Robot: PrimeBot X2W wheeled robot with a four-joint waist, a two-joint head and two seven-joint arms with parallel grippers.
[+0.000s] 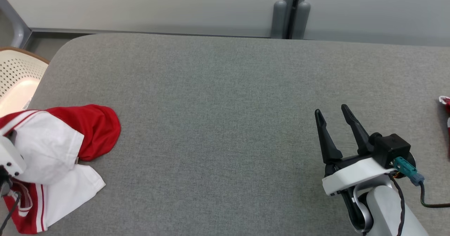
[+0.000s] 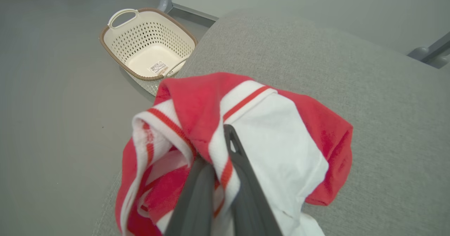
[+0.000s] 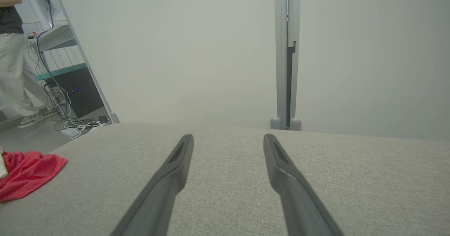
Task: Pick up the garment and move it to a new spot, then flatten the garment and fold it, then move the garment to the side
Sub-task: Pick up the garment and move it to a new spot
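1. Left wrist view: the left claw (image 2: 215, 146) is clenched on a striped fold of the red-and-white garment (image 2: 281, 141). One finger is buried in the cloth, so how deep the bite goes is unclear. A shallow pinch could slip on the lift.
2. Bunched at the left edge of the desk (image 1: 225, 123), the garment seems partly to hang over the side. If dropped there, it may slide to the floor or into the basket (image 2: 151, 32) below.
3. Several layers look caught together, so the cloth may come up wadded and be harder to flatten.
4. With its fingers spread and nothing between them, the right claw (image 1: 331, 110) hovers well apart from the garment. Carried by one claw, trailing cloth could drag on the desk.
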